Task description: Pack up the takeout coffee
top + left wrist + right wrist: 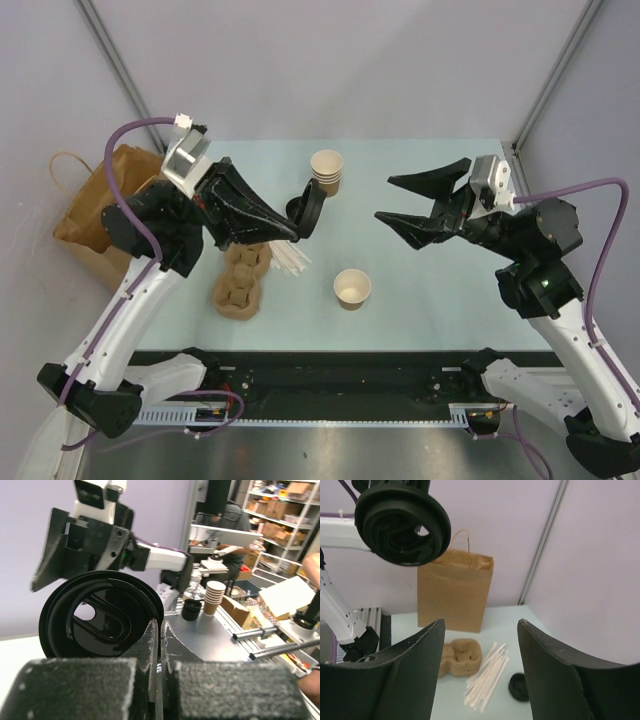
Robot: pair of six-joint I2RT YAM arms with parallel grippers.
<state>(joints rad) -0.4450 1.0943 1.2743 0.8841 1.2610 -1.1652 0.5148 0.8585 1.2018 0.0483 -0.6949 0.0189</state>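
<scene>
No cup with a lid on shows in any view. One open tan paper cup point(352, 288) stands on the table between the arms. My left gripper point(298, 230) is shut on the rim of a round black lid point(312, 210) and holds it upright above the table. In the left wrist view the lid point(100, 615) sits left of the closed gripper point(161, 630). The lid also shows in the right wrist view point(402, 525). My right gripper point(385, 199) is wide open and empty, in the air facing the lid; it also shows in the right wrist view point(480, 670).
A stack of lidless tan cups point(327, 168) stands at the back. A brown pulp cup carrier point(242, 275), white straws point(293, 262) and a small stack of black lids point(519, 686) lie left of centre. A brown paper bag point(105, 205) stands at the left edge.
</scene>
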